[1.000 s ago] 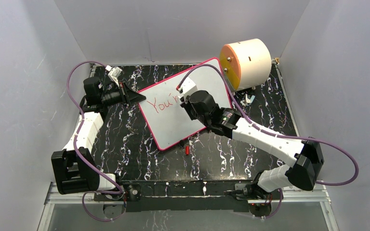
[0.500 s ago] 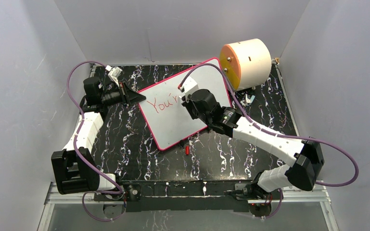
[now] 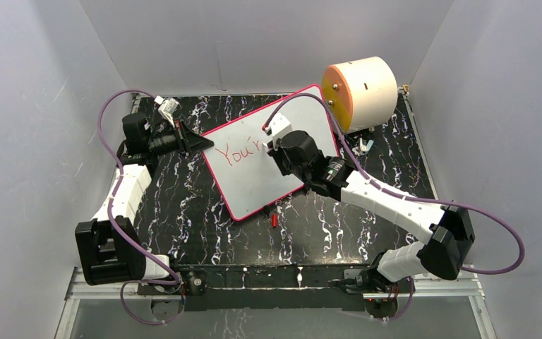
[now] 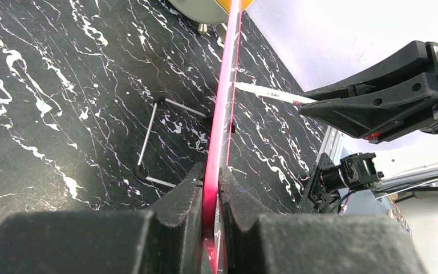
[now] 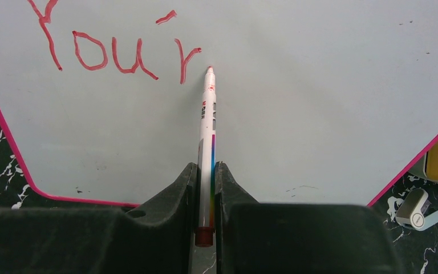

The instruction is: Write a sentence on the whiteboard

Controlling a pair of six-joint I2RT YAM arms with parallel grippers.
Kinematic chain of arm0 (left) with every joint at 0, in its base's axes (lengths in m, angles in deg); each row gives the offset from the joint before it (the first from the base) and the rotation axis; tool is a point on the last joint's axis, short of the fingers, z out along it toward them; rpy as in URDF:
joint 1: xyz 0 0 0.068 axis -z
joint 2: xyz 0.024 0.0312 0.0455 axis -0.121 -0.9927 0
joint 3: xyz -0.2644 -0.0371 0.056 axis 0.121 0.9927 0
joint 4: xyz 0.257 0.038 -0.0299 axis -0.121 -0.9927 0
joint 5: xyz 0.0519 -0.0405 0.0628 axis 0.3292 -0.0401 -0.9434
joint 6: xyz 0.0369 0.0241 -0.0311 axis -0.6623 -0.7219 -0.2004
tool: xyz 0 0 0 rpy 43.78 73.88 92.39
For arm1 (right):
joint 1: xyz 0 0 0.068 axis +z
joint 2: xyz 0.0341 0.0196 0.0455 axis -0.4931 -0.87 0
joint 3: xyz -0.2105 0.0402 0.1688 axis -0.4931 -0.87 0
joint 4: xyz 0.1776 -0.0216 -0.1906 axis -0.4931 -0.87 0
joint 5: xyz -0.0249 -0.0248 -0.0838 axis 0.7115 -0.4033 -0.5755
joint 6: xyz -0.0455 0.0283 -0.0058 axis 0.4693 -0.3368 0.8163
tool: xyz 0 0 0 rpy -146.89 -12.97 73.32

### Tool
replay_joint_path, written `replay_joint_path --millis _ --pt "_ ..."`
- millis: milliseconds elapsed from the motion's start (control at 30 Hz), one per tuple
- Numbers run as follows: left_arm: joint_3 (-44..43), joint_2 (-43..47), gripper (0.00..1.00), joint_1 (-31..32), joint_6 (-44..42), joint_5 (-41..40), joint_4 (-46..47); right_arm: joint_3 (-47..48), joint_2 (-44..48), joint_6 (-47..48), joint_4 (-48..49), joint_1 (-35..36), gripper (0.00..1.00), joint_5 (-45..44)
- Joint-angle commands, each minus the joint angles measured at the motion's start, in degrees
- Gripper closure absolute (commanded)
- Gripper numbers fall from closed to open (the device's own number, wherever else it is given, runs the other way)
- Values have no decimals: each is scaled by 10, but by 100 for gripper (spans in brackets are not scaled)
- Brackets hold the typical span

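The whiteboard [image 3: 248, 185], white with a pink-red frame, stands tilted on the black table. My left gripper [image 3: 201, 143] is shut on its left edge; in the left wrist view the pink frame [image 4: 226, 85] runs between the fingers of that gripper [image 4: 212, 171]. The sentence [image 3: 237, 153] reads "You'r" in red [image 5: 114, 54]. My right gripper [image 5: 205, 168] is shut on a white marker [image 5: 208, 131]. The marker's red tip touches the board just right of the "r". From above, the right wrist [image 3: 293, 150] hides all but the front end of the marker.
A cream cylinder with an orange face [image 3: 362, 92] lies at the back right, close to the board's far corner. A small red cap [image 3: 274, 220] lies on the table in front of the board. A wire stand [image 4: 148, 142] is behind the board. A small white clip [image 5: 415, 208] lies at the right.
The right wrist has shifted slightly to the right along the board with the marker. The left arm and the board have not moved.
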State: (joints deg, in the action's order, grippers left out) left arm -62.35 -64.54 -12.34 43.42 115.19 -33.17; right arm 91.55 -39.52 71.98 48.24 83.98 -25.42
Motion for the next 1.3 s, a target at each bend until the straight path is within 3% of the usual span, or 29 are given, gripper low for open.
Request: replay_joint_path --millis 0,1267 --pt "-4 -9 100 7 -24 -34 -36 0 -2 -10 11 -8 100 -8" --pt "-5 -10 100 9 -25 -30 -36 20 -16 -2 46 -18 100 -10"
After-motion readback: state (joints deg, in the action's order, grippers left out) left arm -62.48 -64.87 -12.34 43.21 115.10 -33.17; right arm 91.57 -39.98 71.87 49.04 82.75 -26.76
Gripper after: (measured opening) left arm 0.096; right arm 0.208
